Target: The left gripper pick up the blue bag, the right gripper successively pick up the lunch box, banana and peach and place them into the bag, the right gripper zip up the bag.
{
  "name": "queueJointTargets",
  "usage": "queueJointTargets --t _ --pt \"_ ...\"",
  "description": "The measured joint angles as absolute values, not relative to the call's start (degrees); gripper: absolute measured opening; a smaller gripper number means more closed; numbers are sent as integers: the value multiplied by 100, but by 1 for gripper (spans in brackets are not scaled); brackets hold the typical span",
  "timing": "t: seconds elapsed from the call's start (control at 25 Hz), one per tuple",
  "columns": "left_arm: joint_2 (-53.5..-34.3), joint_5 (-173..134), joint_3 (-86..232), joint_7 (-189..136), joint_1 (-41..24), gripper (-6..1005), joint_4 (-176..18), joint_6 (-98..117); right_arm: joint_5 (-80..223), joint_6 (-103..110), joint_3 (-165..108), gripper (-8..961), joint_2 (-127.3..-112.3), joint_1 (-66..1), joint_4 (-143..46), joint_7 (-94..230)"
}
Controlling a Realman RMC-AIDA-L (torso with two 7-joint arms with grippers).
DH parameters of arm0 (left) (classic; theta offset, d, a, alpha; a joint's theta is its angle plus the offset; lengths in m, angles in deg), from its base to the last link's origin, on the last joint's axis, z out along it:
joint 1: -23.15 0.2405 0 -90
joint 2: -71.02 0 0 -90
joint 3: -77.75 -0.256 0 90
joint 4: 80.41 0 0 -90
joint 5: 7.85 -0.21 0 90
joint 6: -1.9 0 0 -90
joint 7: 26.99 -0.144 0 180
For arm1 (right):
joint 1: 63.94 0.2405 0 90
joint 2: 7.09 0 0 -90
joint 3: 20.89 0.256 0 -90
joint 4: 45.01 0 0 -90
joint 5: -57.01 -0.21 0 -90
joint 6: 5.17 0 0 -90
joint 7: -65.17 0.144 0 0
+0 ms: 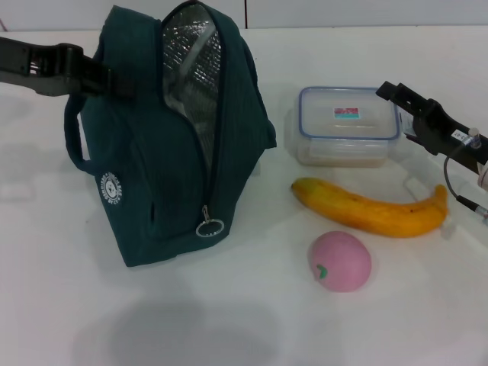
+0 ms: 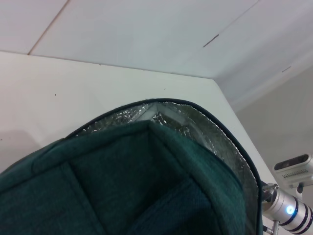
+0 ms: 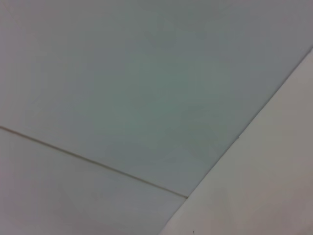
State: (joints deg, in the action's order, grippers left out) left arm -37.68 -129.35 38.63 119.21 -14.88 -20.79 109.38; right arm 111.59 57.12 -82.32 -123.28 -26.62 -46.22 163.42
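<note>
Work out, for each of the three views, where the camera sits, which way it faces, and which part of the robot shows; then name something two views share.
Head view: high on the robot, looking down at the table; the left gripper and right gripper show.
Left wrist view: on the left arm, just above the blue bag; the right arm's lit end shows far off.
Right wrist view: on the right arm, facing bare pale surfaces; no body part shows.
Shared: head and left wrist views both show the bag's foil lining.

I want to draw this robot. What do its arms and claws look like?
Both claws are black. The left gripper is a chunky black piece. The right gripper has bolted joints, a white label and thin black cables. A silver arm end with a blue light shows too.
</note>
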Motion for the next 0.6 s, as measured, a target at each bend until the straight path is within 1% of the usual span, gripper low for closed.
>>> queueJointTargets --t 0.32,0.6 --pt "-3778 -12938 3863 11903 -1458 47 -2073 10940 11116 5768 -8206 869 -12328 -2662 -4640 16343" --pt "-3779 -12945 3858 11873 -1455 47 -2073 10940 11110 5806 -8204 832 -12328 -2656 -4656 16343"
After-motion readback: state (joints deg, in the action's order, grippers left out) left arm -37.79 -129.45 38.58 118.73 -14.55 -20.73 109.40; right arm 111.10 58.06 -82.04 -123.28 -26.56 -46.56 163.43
